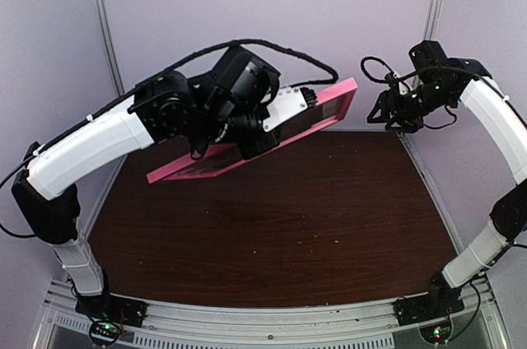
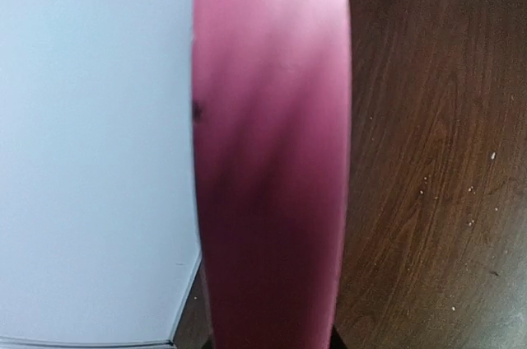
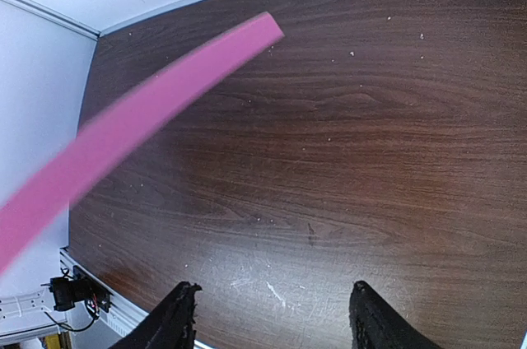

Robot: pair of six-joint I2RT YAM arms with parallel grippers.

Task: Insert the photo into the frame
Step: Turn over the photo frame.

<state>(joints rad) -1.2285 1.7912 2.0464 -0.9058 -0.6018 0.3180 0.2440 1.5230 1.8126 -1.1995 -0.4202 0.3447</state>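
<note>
The frame (image 1: 333,102), with a pink rim, hangs tilted in the air above the far left of the table, its right end higher. My left gripper (image 1: 249,141) is shut on its near long edge. In the left wrist view that pink edge (image 2: 272,160) fills the middle, running up from between the jaws. My right gripper (image 1: 387,114) hovers just right of the frame's raised corner, apart from it and open, nothing between its fingers (image 3: 183,316). A pink rim strip (image 3: 148,110) crosses the right wrist view's upper left. A dark pane shows inside the rim; I cannot tell whether it is the photo.
The dark wood table (image 1: 313,217) lies below both arms. Pale walls close in the back and sides. The left arm's black cable (image 1: 272,46) loops above the frame. An aluminium rail (image 1: 272,316) runs along the near edge.
</note>
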